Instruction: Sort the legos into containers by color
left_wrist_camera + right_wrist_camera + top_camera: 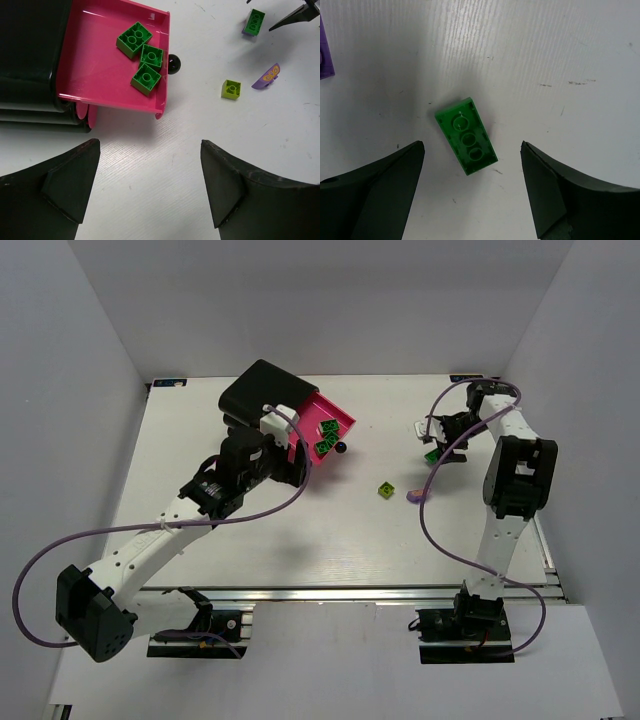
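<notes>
Top view: the black casing (262, 385) sits toward the far-left corner of the desk (250, 550). One pink drawer (340, 415) is pulled out, with green bricks (325, 435) in it, so green looks mostly handled. Not sorted yet: a loose green brick (431, 454) toward the far-right corner, plus a yellow-green brick (385, 489) and a purple piece (415, 497) nearer the middle. I'd say halfway at best.

Left wrist view: the left gripper (150, 185) is spread wide and holds nothing, hovering just in front of the open drawer. Three green bricks lie inside it, at the knob (173, 64) end. The lower drawers look shut, so no idea what's in them.

Right wrist view: the right gripper (472, 185) is also wide and empty, with the loose green brick between its fingers but not touched. A purple brick (325, 55) peeks in at the picture's left edge.
</notes>
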Controlling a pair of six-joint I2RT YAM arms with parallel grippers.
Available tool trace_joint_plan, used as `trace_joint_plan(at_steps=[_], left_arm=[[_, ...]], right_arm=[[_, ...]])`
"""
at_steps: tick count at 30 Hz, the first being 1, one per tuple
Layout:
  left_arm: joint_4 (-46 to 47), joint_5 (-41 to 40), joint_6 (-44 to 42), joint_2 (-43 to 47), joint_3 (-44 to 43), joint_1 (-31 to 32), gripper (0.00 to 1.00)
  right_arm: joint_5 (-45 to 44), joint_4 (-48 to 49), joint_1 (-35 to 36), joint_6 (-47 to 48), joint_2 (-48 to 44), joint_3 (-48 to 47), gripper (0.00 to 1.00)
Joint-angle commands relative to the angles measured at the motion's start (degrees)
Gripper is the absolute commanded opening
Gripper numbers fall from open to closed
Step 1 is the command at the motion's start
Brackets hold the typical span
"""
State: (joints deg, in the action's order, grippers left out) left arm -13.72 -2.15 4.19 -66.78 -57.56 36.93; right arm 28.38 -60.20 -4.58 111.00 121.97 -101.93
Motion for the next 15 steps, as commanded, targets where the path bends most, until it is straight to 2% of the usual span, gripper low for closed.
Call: trace_joint_plan(at_steps=[1, 4, 10, 13, 15], left_arm=[[0.97, 1.71, -0.76, 1.66, -0.01, 0.25, 0.91], [0.97, 2.06, -0.76, 1.57, -0.01, 0.25, 0.91], [1.32, 3.81, -0.93, 1.22, 0.25, 0.25, 0.91], [1.32, 3.82, -1.02, 1.13, 0.26, 0.25, 0.91], [1.24, 3.82, -1.11, 1.04, 0.17, 0.25, 0.91]], right_arm=[[-2.19, -6.5, 0.27, 6.51, 1.68, -3.27, 0.83], [-2.98, -4.84, 0.8, 6.42, 2.48, -2.57, 0.83], [-3.51, -3.43, 1.76, 5.02, 4.94, -4.41, 0.76], [-3.25, -3.69, 1.94, 4.58, 5.55, -5.73, 0.67], [-3.59, -3.95, 2.03, 4.31, 5.91, -6.35, 0.56]])
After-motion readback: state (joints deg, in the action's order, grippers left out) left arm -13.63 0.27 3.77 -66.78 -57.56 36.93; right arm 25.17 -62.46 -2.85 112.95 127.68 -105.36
